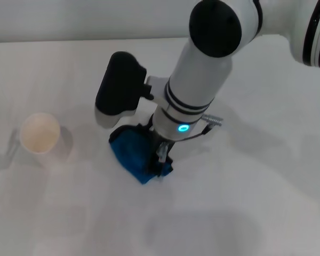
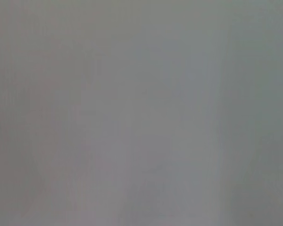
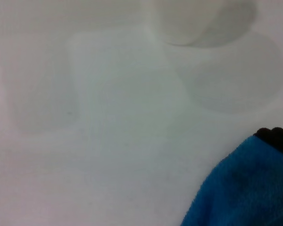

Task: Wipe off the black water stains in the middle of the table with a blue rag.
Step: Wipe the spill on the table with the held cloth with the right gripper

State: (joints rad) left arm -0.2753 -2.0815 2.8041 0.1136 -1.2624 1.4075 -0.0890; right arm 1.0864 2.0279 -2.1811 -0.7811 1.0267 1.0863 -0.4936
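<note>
The blue rag [image 1: 132,154] lies bunched on the white table [image 1: 245,202], just left of the middle. My right gripper [image 1: 162,156] comes straight down from the upper right and is shut on the rag's right edge, pressing it to the tabletop. In the right wrist view, the blue rag [image 3: 245,188] fills one corner, with its black edging [image 3: 276,139] showing. The black water stains show in no view; the rag and the arm cover the spot beneath them. The left wrist view shows only blank grey surface. My left gripper is out of view.
A white paper cup [image 1: 40,133] stands upright on the left side of the table, apart from the rag. The right wrist view also shows the paper cup [image 3: 184,23], blurred and farther off. The right arm's black wrist housing [image 1: 120,82] hangs above the rag.
</note>
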